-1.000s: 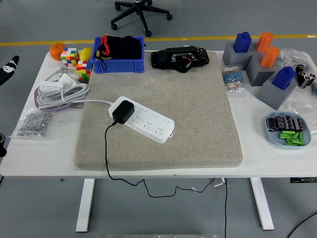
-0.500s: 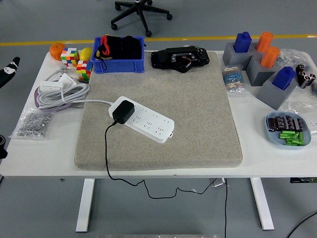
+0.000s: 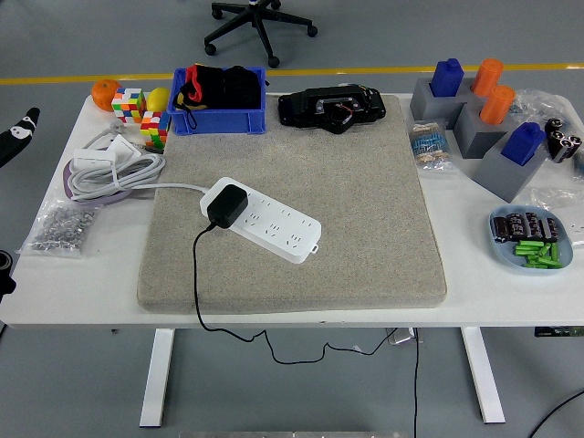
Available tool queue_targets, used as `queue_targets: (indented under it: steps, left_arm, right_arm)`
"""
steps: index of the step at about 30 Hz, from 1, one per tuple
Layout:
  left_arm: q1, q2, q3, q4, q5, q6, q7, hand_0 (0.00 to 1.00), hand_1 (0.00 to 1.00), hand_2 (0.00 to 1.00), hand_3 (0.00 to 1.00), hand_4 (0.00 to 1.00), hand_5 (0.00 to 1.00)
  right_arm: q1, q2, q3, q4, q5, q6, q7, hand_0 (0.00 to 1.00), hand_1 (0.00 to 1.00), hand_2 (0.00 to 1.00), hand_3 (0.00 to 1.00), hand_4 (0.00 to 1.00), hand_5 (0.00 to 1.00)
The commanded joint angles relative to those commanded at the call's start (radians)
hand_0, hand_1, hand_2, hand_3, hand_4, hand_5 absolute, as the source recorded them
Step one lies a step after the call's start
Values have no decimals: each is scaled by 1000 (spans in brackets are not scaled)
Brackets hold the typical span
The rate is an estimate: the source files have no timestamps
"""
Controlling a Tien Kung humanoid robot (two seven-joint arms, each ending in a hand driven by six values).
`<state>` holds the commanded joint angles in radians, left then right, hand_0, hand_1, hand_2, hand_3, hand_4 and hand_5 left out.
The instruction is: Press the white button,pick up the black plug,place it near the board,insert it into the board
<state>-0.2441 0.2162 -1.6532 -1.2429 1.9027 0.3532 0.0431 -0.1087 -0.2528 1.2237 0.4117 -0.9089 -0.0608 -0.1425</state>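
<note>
Black plug (image 3: 224,206) seated in board (image 3: 263,220); my left robot hand (image 3: 18,130) at surface edge, grip unreadable. Risk: cable snags, drags board.

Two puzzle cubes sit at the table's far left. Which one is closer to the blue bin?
The nearer-row cube, beside the blue bin's left wall. The other cube sits farther back-left, by the orange.

Strip sitting mid-mat, as I am viewing it.
I am seeing the plug (image 3: 224,206) seated in the power strip (image 3: 263,220) on the mat (image 3: 365,228), bin (image 3: 219,117) behind, tray (image 3: 500,239) right.
</note>
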Motion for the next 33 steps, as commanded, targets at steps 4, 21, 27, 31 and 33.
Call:
queue_targets:
  steps: [4,21,27,31,33]
  left_arm:
    - [0,-2,-1,-3,0,-1,1,838,866,821,775,837,456]
    - [0,-10,1,-8,2,-8,8,838,864,819,774,826,437]
    - [-1,-12,4,-11,1,-8,9,838,864,817,773,823,433]
    - [0,-15,5,-12,2,-9,10,837,855,816,773,818,425]
    - [0,-16,7,-12,1,-9,10,837,855,816,773,818,425]
  right_arm:
    - [-2,1,0,0,0,0,0,745,718,697,651,716,413]
    - [-2,3,5,1,0,0,0,745,718,697,651,716,413]
    - [-1,5,5,1,0,1,0,745,718,696,651,716,413]
    - [-2,5,4,0,0,1,-1,745,718,697,651,716,413]
    - [-3,5,5,0,0,0,-1,745,718,697,651,716,413]
